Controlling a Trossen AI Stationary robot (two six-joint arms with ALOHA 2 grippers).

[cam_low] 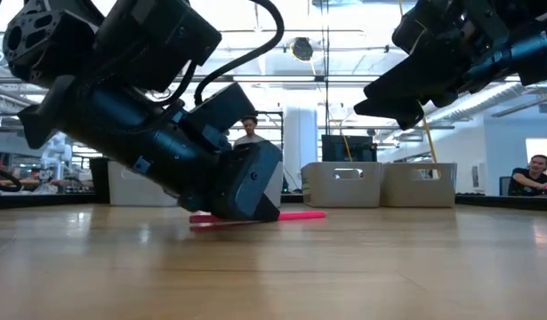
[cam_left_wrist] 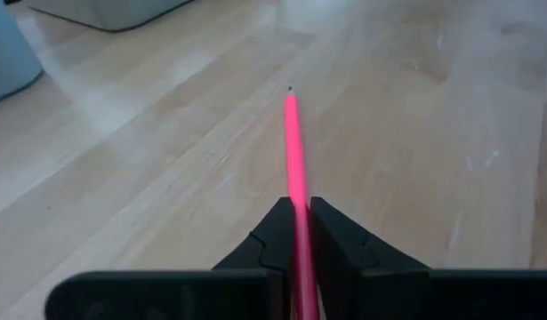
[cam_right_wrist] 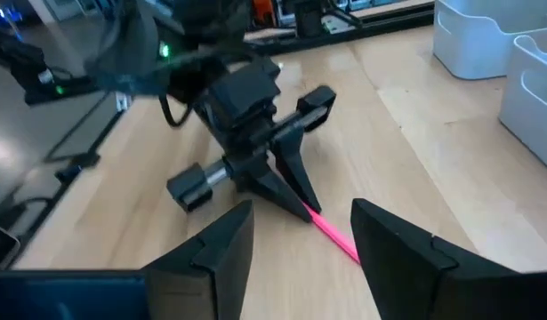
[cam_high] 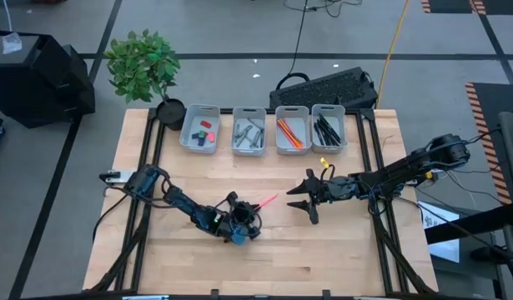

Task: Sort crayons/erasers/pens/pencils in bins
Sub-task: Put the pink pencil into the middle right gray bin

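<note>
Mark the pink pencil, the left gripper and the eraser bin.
pink pencil (cam_left_wrist: pixel 293 147), left wrist view, mid-shaft.
left gripper (cam_left_wrist: pixel 297 233), left wrist view, between the fingertips, shut on the pencil.
eraser bin (cam_high: pixel 190 112), high view, left rim.

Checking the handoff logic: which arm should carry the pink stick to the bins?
Left, likely. Its claw is already shut on the pink stick, low on the table. The right claw is open and holds nothing, though it sits nearer the bins.
</note>
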